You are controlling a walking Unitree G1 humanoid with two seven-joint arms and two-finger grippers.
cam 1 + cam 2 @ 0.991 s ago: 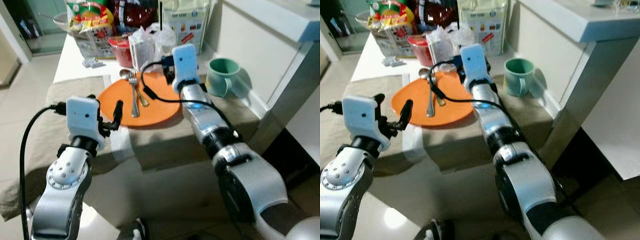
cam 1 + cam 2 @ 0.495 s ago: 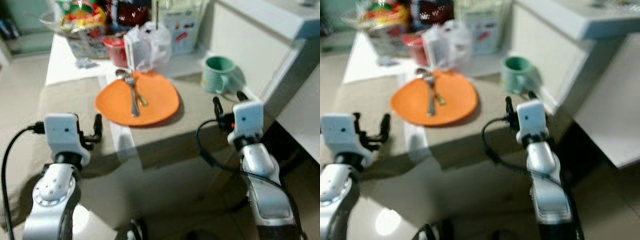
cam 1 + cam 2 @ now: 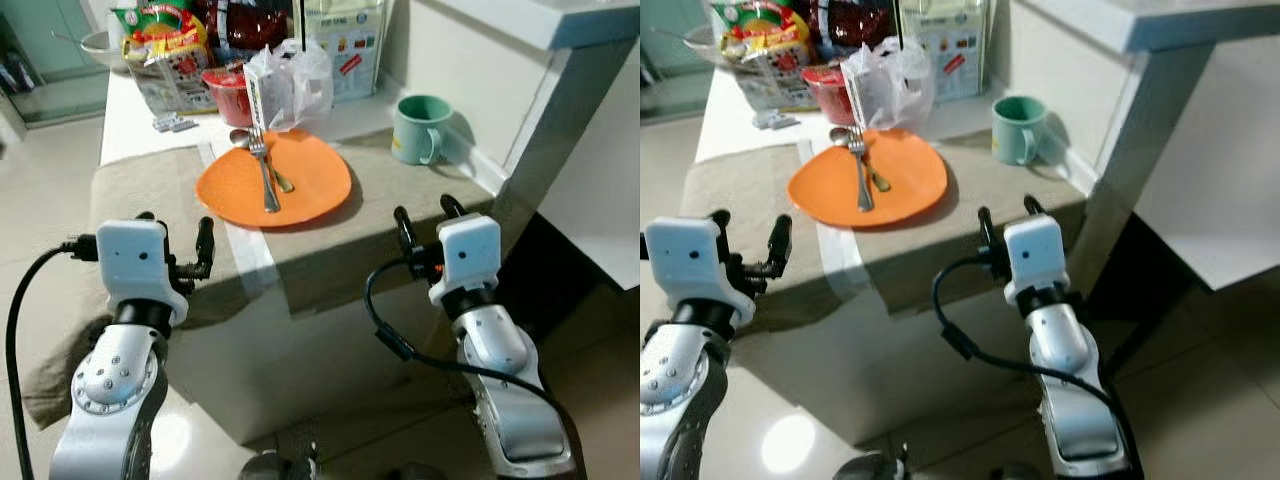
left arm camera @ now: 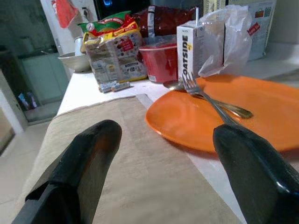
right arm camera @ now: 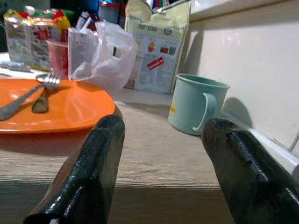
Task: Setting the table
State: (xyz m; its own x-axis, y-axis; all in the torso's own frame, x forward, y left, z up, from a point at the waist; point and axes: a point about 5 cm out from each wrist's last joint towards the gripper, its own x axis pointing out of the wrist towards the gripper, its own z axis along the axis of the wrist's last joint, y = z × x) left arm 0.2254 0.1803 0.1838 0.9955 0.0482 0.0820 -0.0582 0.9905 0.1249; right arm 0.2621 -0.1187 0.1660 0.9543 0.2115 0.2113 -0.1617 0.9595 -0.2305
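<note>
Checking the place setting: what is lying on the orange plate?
On the orange plate lie a fork and a spoon. The fork crosses the spoon, hiding part of its handle.

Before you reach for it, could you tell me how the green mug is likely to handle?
The green mug looks rigid and probably ceramic, so likely breakable if knocked. It stands upright on the cloth, so a push may drag rather than slide. Its handle points to the right.
</note>
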